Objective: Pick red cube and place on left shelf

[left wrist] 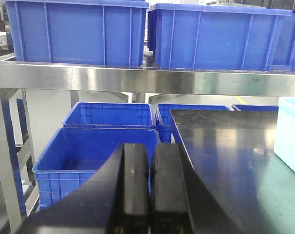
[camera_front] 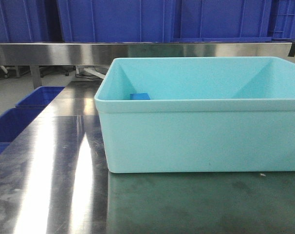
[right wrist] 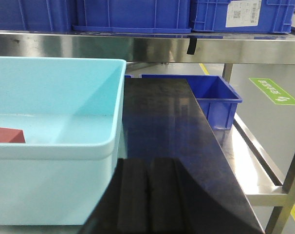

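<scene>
The red cube (right wrist: 9, 135) lies on the floor of a light-blue tub (right wrist: 60, 148) in the right wrist view, in the tub's right part. My right gripper (right wrist: 147, 195) is shut and empty, outside the tub near its right front corner. My left gripper (left wrist: 150, 190) is also shut with nothing in it, at the table's left edge, well left of the tub (left wrist: 291, 131). The left shelf (left wrist: 89, 78), a stainless-steel rack carrying big blue crates (left wrist: 77, 34), runs behind the table. The front view shows neither gripper, and the tub's (camera_front: 201, 136) front wall hides the red cube.
A small blue cube (camera_front: 139, 96) sits in the tub's left rear part. Open blue crates (left wrist: 89, 156) stand low to the left of the steel tabletop (camera_front: 55, 175). Another blue crate (right wrist: 218, 97) stands low on the right. The rack's steel beam (camera_front: 138, 51) crosses behind the tub.
</scene>
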